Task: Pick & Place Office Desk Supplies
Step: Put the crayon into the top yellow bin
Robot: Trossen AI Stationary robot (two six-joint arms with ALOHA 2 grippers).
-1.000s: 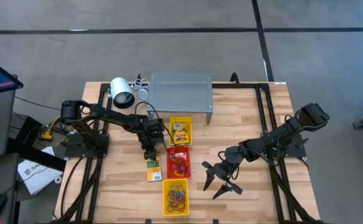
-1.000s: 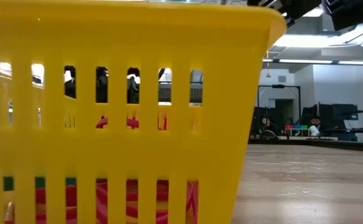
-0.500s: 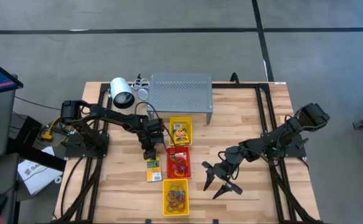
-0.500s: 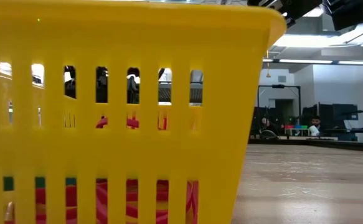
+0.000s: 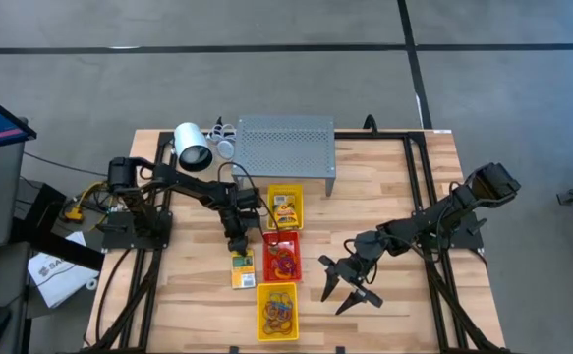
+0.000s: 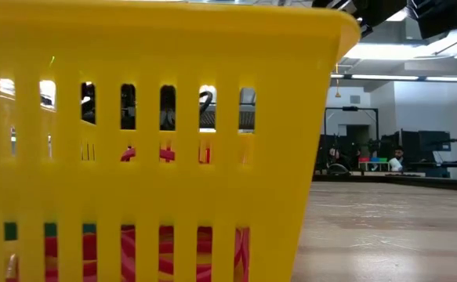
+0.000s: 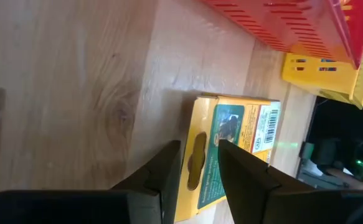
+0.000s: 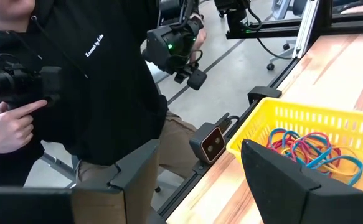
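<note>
Left gripper point(image 5: 237, 246) sits just over the card packet point(image 5: 242, 267) lying flat on the table point(image 5: 394, 177), right beside the red tray point(image 5: 282, 256). In the wrist view its fingers point(image 7: 240, 171) stand a narrow gap apart, straddling the packet's point(image 7: 234, 140) yellow end; can't tell if they're actually touching it, and nothing's lifted.

Three trays in a row down the middle: a yellow tray point(image 5: 286, 207) at the far end with another packet inside, the red one with a tangle of rubber bands point(image 5: 285, 262), and a near yellow tray point(image 5: 278, 311) with more bands. The low view is mostly that near tray's point(image 6: 157, 141) wall.

Right gripper point(image 5: 350, 285) hangs well off to the side of the trays, fingers point(image 8: 281, 180) spread wide, holding nothing. Its wrist view shows the near tray with coloured bands point(image 8: 309, 152) and a person point(image 8: 88, 81) in a dark top by the table's edge.
</note>
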